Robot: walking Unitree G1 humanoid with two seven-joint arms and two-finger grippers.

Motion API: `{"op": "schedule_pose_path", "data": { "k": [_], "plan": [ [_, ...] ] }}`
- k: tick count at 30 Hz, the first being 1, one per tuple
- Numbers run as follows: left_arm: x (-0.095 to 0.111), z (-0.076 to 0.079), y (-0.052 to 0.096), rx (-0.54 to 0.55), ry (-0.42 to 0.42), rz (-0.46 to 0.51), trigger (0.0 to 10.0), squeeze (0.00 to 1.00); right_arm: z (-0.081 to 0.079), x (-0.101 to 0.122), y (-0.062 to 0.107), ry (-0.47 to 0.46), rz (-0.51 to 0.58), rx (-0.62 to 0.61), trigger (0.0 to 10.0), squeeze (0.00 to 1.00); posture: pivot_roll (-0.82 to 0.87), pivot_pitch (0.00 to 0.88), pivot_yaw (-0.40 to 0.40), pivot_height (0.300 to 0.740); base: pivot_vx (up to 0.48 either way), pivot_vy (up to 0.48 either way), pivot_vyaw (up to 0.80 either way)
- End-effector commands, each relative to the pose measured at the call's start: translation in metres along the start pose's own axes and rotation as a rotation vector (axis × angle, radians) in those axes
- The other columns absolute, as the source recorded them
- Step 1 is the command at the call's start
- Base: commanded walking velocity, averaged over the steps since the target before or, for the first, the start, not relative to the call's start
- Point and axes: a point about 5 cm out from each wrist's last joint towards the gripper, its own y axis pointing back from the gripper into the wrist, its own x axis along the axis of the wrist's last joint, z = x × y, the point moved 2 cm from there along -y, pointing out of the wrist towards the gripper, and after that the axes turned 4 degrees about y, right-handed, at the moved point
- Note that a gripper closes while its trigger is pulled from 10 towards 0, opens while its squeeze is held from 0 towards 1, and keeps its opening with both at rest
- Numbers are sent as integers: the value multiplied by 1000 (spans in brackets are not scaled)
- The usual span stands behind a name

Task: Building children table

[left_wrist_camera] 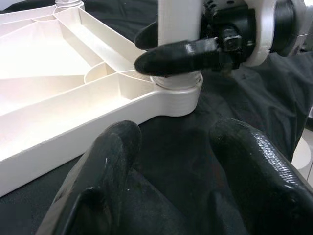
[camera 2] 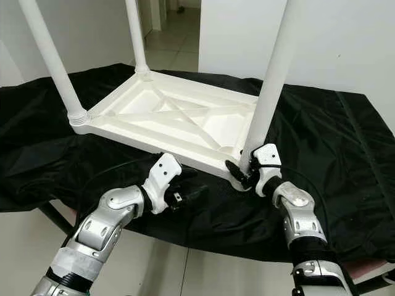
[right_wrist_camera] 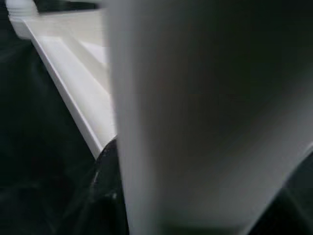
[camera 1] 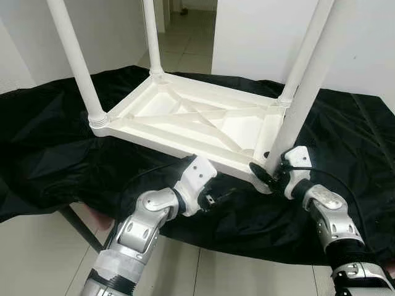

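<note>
A white children's table (camera 1: 154,108) lies upside down on a black cloth (camera 1: 55,142). Its two left legs (camera 1: 74,58) and the far right leg (camera 1: 299,65) stand upright in their corners. The near right leg (camera 2: 266,92) stands in its corner socket (left_wrist_camera: 178,93). My right gripper (camera 2: 244,172) is shut on the base of that leg (left_wrist_camera: 178,19), which looms close in the right wrist view (right_wrist_camera: 195,122). My left gripper (camera 1: 219,197) hovers low over the cloth in front of the table's near edge, open, with nothing between its fingers (left_wrist_camera: 110,166).
The black cloth drapes a low platform whose front edge is just before me; a dark support strut (camera 1: 77,225) shows at lower left. Tiled floor (camera 1: 37,253) lies below. White walls (camera 1: 265,37) and a doorway (camera 1: 188,31) stand behind.
</note>
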Motion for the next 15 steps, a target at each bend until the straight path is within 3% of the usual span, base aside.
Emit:
{"op": "schedule_pose_path", "data": {
  "k": [1, 7, 8, 9, 12, 14, 15],
  "plan": [
    [-1, 5, 2, -53, -13, -12, 10000, 0, -8, -9, 1, -15, -46, 48, 0, 0, -7, 0, -45, 740, 0, 0, 0],
    [-1, 5, 2, -41, -11, -13, 10000, 0, -9, -11, 5, -20, -42, 26, 0, 0, -11, 0, -50, 740, 0, 0, 0],
    [-1, 5, 2, -41, -11, -13, 10000, 0, -9, -12, 5, -21, -41, 26, 9216, 0, -11, 0, -50, 740, 0, 0, 0],
    [-1, 5, 2, -39, -10, -11, 10000, 0, -7, -10, 4, -36, -33, -25, 10000, 0, -11, 0, -53, 740, 0, 0, 0],
    [0, 6, 1, -43, 2, -5, 10000, 0, -2, -9, 4, -58, -23, -194, 10000, 0, -11, 0, -62, 740, 0, 0, 0],
    [0, 6, 1, -43, 2, -5, 10000, 0, -2, -9, 4, -58, -23, -194, 10000, 0, -11, 0, -62, 740, 0, 0, 0],
    [-1, 6, 1, -38, 3, -4, 10000, 0, -2, -11, 5, -86, -29, -289, 10000, 0, -13, 0, -63, 740, 0, 0, 0]
  ]
}}
